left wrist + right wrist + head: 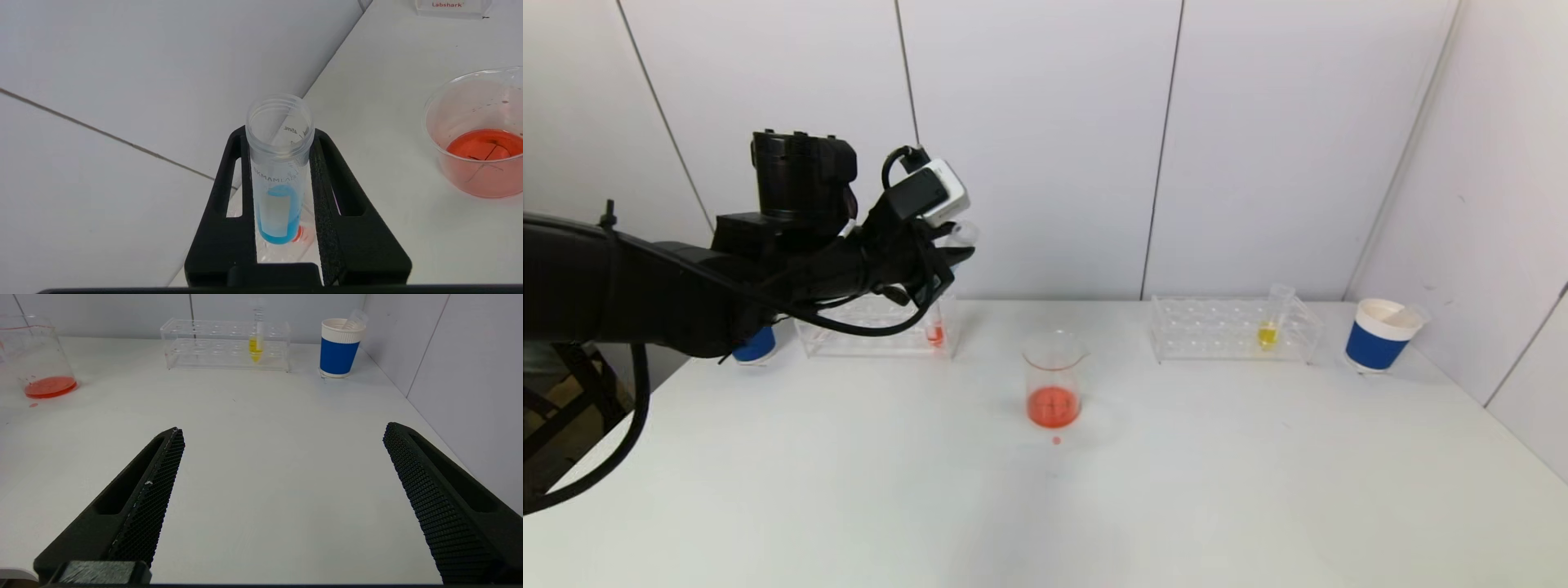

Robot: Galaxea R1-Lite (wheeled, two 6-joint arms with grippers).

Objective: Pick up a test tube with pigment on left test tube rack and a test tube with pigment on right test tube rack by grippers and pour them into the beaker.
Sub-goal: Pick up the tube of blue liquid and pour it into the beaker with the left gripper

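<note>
A clear test tube (279, 175) with blue liquid at its bottom is clamped between the fingers of the left gripper (280, 163), held in the air above the left rack (876, 335). That rack holds one tube with red liquid (935, 333). The beaker (1054, 390), with red liquid inside, stands at the middle of the white table (1045, 506). The right rack (1235, 328) holds a tube with yellow liquid (1267, 333). The right gripper (282, 490) sits low over the table, wide open and empty. A blue cup (1382, 335) stands beside the right rack.
</note>
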